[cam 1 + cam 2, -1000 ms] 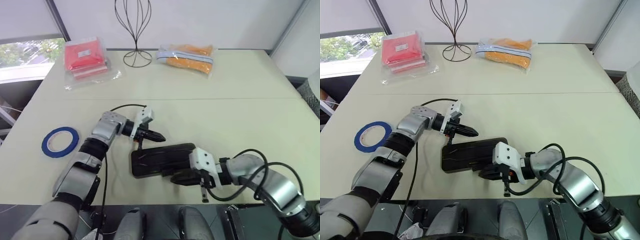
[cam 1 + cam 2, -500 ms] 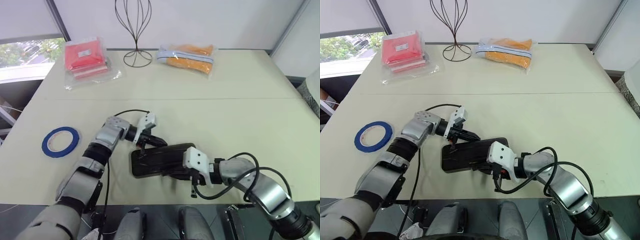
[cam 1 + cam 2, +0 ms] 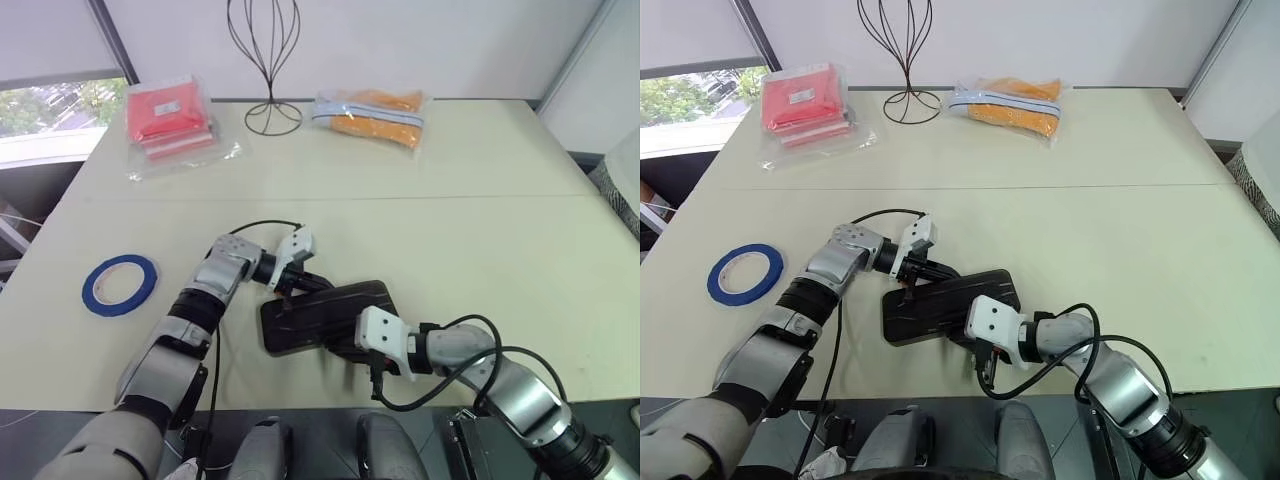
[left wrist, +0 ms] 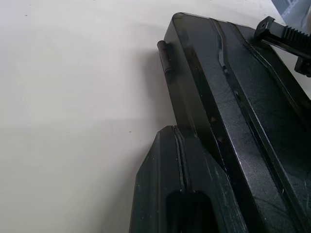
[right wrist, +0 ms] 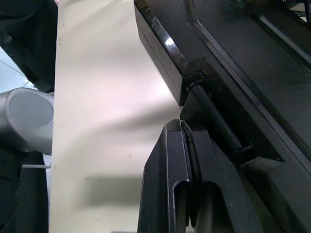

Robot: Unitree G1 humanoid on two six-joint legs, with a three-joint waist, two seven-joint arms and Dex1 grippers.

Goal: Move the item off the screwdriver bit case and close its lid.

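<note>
Both my grippers, left gripper (image 3: 305,285) and right gripper (image 3: 352,347), pinched empty, press the lid (image 3: 325,315); case could skid across the desk (image 3: 480,220)

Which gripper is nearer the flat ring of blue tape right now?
Left. The left gripper sits at the far edge of the dark closed screwdriver bit case, on the side facing the blue tape ring. The right gripper is at the case's near edge, farther away.
</note>
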